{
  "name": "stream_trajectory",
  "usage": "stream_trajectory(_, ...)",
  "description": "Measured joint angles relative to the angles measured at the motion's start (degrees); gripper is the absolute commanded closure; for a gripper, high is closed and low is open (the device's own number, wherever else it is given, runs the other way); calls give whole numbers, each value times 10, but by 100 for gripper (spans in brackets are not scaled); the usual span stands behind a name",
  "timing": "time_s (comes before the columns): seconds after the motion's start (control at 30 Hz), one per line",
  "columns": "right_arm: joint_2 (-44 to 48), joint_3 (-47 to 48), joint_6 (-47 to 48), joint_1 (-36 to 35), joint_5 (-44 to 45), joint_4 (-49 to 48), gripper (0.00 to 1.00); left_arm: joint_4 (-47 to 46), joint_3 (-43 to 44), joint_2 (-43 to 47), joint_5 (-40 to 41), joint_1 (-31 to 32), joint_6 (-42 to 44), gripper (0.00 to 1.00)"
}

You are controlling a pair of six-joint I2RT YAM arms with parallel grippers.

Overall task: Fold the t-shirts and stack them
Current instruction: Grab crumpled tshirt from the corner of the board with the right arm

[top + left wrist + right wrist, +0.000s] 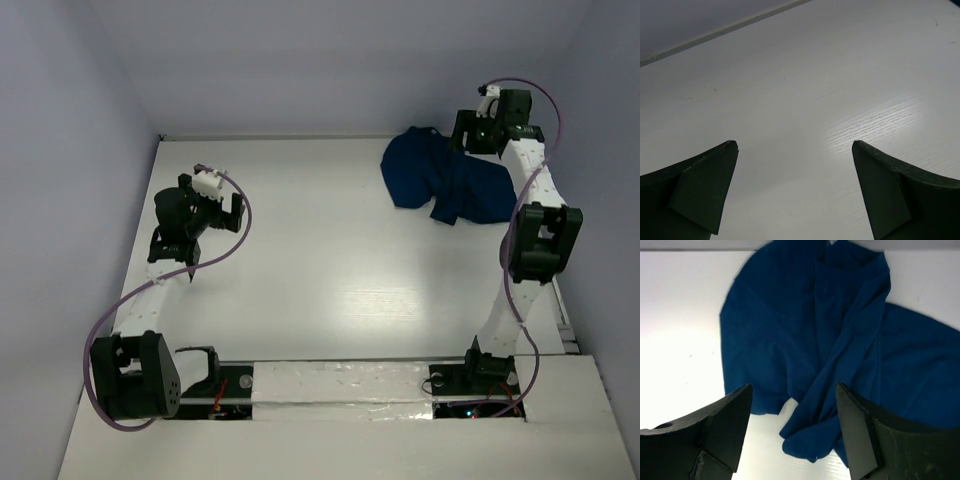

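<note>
Jaws part open on right gripper (pixel 794 390), nothing held; it hangs well above t-shirt (pixel 780 330). T-shirt lies crumpled at far right of table (pixel 320 270), close to back wall. Left gripper (pixel 795 145) spread wide, over bare tabletop, well apart from cloth. Likely step: first grab for spreading. Pinch single edge layer, hem or shoulder, not bunched middle fold; drag toward centre where both arms reach.

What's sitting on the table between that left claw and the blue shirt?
Nothing. The top external view shows only bare white table between the open left gripper and the crumpled t-shirt.
</note>
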State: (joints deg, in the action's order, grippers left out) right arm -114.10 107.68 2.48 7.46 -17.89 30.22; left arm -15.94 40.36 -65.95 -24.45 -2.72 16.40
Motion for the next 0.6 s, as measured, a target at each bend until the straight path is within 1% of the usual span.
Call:
stream_trajectory(0.13, -74, 95, -9, 0, 11, 78, 29, 1, 0, 0, 0, 0, 0, 1)
stream_trajectory(0.17, -89, 113, -10, 0, 14, 96, 30, 2, 0, 0, 0, 0, 0, 1)
stream_trajectory(0.27, -124, 162, -13, 0, 25, 146, 31, 4, 0, 0, -2, 0, 0, 1)
stream_trajectory(0.47, -176, 217, -12, 0, 47, 223, 30, 6, 0, 1, -10, 0, -3, 1)
stream_trajectory(0.6, -210, 251, -6, 0, 59, 257, 30, 13, 0, 5, -15, 0, -5, 1)
